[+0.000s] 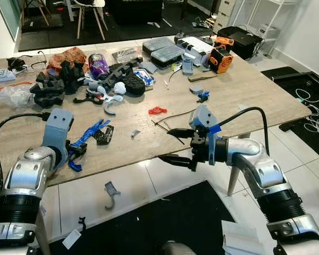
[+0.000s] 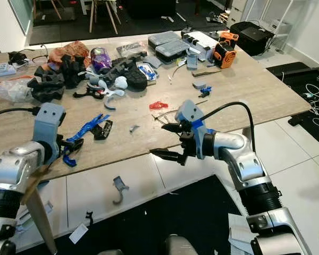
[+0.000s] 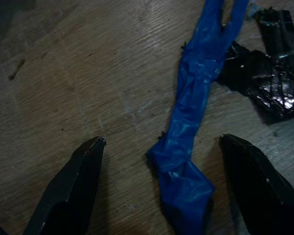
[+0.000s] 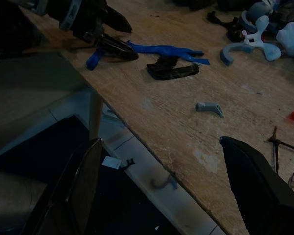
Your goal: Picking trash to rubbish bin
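The left end effector (image 1: 75,154) sits at the near left edge of the wooden bench (image 1: 255,90), its fingers (image 3: 71,188) spread wide on either side of the near end of a blue plastic strip (image 3: 193,122). The strip lies flat, its long axis running from that near end away toward the far right, beside a black crumpled piece (image 3: 269,78), possibly film. The right end effector (image 1: 176,146) hovers wide open at the bench's near edge, pointing left.

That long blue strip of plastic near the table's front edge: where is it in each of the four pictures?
Left eye view: blue strip, lower left, by the left gripper.
Right eye view: lower left.
Left wrist view: centre, between the two black fingers.
Right wrist view: upper middle.
Shared landmark: the crumpled black piece beside it.
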`<state>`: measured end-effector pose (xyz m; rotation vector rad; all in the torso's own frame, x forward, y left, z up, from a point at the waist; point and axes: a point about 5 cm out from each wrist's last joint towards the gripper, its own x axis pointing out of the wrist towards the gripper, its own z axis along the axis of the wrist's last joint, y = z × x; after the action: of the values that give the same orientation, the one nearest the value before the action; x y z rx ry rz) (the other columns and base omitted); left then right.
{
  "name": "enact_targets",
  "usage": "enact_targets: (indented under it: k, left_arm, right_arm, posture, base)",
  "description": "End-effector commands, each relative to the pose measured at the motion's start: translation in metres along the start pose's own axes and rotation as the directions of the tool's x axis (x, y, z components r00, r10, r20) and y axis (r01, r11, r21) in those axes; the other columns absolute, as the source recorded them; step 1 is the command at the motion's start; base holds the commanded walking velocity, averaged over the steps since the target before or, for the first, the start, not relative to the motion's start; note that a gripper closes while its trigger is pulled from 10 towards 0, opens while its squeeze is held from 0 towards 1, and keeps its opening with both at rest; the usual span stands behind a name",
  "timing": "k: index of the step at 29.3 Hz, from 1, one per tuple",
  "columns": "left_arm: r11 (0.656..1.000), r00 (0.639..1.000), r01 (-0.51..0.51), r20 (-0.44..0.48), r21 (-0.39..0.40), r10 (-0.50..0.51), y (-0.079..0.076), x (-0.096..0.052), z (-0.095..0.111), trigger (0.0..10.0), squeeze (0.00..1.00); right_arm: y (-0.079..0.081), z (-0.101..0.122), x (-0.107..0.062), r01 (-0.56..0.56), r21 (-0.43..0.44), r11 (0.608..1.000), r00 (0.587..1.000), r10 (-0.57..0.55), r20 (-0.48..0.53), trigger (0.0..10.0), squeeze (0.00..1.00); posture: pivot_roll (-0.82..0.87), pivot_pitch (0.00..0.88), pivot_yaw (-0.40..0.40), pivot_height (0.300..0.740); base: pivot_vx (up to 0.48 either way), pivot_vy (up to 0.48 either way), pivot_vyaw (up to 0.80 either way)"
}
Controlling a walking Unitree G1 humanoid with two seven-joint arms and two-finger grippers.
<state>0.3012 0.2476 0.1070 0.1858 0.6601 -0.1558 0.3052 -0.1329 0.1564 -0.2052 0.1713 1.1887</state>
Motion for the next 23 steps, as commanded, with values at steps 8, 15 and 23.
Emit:
enact_targets:
  k: [8,15,23]
  left_arm:
    - [1.0,0.992,0.012,-0.127,0.02,-0.009,-0.002,0.003,-0.026,10.0,0.0]
    - [0.999,0.986,0.045,-0.162,-0.021,-0.048,-0.005,0.004,-0.032,10.0,0.0]
    - [0.998,0.982,0.06,-0.178,-0.029,-0.064,-0.007,0.004,-0.037,0.0,0.0]
  right_arm:
    - [0.0,0.001,-0.003,0.007,0.0,1.0,1.0,-0.007,-0.007,10.0,0.0]
    - [0.0,0.0,-0.003,0.003,0.004,1.0,1.0,-0.003,-0.016,10.0,0.0]
    - [0.0,0.001,-0.003,0.006,0.002,1.0,1.0,-0.006,-0.019,10.0,0.0]
  posture:
    - [0.01,0.0,-0.035,0.74]
    - [0.01,0.0,-0.035,0.74]
    - [0.01,0.0,-0.035,0.74]
  base:
    - [0.0,0.0,0.0]
    - [0.0,0.0,0.0]
    - [0.0,0.0,0.0]
